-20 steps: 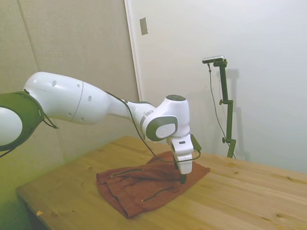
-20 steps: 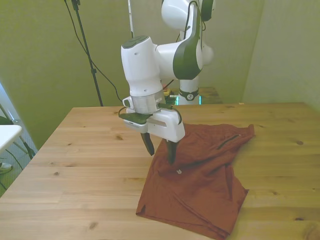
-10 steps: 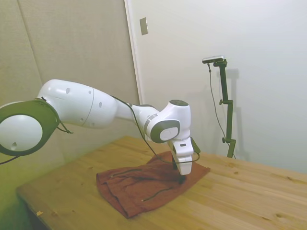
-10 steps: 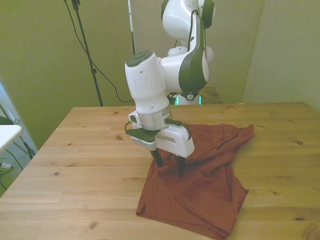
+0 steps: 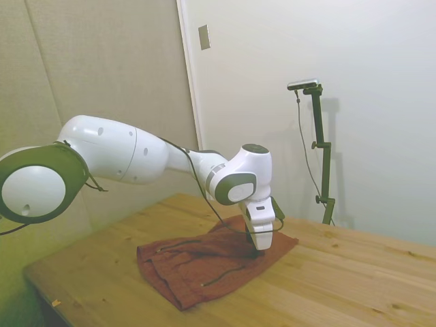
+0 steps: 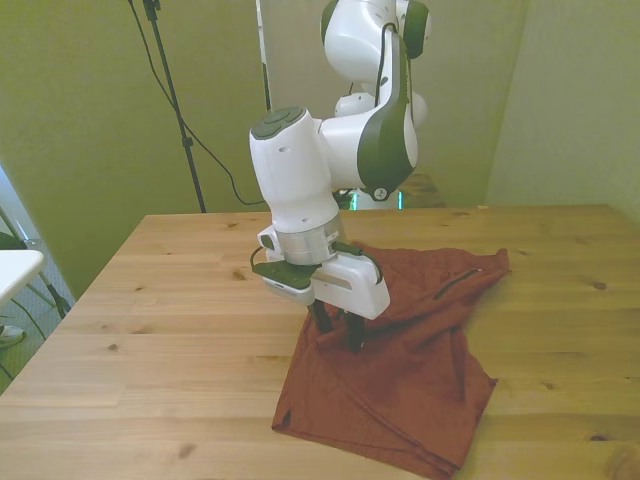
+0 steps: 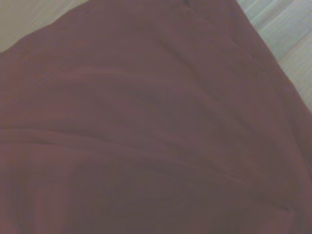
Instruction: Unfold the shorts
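We see the fingers (image 6: 338,330) pressed down into the folded shorts (image 6: 410,370) on the bench (image 6: 150,330), apparently pinching an upper layer to lift it open.

Table (image 6: 150,340): wooden top of pale planks with visible knots and grain, filling the lower half of the front view and the lower right of the side view (image 5: 340,286).

Lying directly on it: the shorts (image 6: 400,370), rust-brown cloth, folded and rumpled, right of centre in the front view and lower centre in the side view (image 5: 197,262). A dark zipper slit shows near their upper right corner in the front view.
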You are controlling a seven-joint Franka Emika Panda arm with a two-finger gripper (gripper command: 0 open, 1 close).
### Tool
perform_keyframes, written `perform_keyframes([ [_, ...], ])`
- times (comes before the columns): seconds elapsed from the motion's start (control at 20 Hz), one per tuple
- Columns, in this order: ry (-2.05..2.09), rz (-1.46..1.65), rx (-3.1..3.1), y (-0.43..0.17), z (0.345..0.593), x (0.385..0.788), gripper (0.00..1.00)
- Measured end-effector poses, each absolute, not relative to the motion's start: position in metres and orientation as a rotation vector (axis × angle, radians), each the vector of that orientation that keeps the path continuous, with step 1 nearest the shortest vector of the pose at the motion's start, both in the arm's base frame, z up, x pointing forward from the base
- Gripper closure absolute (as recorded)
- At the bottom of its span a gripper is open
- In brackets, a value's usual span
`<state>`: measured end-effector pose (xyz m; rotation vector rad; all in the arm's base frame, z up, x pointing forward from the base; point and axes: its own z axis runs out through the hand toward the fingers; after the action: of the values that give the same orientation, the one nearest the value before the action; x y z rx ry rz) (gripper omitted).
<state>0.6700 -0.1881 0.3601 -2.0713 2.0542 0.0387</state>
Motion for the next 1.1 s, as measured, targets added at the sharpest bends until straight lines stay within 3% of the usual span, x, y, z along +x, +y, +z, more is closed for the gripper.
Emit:
perform_keyframes([
  [0.8, 1.983, 0.07, -2.078, -0.185, 0.358, 0.671, 1.0],
  [1.1, 1.654, 0.087, -2.024, -0.158, 0.397, 0.677, 1.0],
])
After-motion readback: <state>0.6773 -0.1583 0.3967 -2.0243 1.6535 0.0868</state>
